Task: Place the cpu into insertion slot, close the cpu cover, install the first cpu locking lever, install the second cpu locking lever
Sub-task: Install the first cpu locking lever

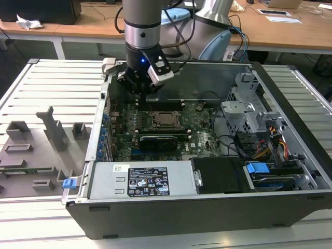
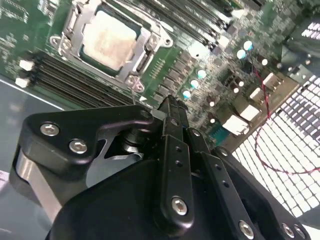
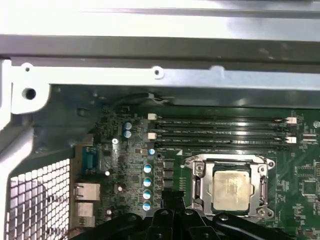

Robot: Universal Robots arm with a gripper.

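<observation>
The cpu (image 1: 165, 118) (image 2: 110, 37) (image 3: 231, 187), a small square chip with a silver-beige top, lies flat in the insertion slot (image 1: 153, 119) on the green board. The silvery cpu cover (image 2: 146, 46) (image 3: 198, 181) lies down around it, and the chip shows through its window. How the locking levers stand I cannot tell. My gripper (image 1: 141, 92) (image 2: 171, 106) hangs above the board, beside the socket towards the exterior view's left and rear. Its black fingers (image 3: 172, 199) are shut together with nothing between them, a short way from the cover.
Long black memory slots (image 3: 220, 132) run beside the socket. The open case holds a black card (image 1: 158, 141), a power supply (image 1: 148, 181), a metal drive cage (image 1: 249, 111) and cables (image 1: 270, 145). A perforated rear wall (image 3: 37, 200) and grey fixtures (image 1: 36, 150) are at the exterior view's left.
</observation>
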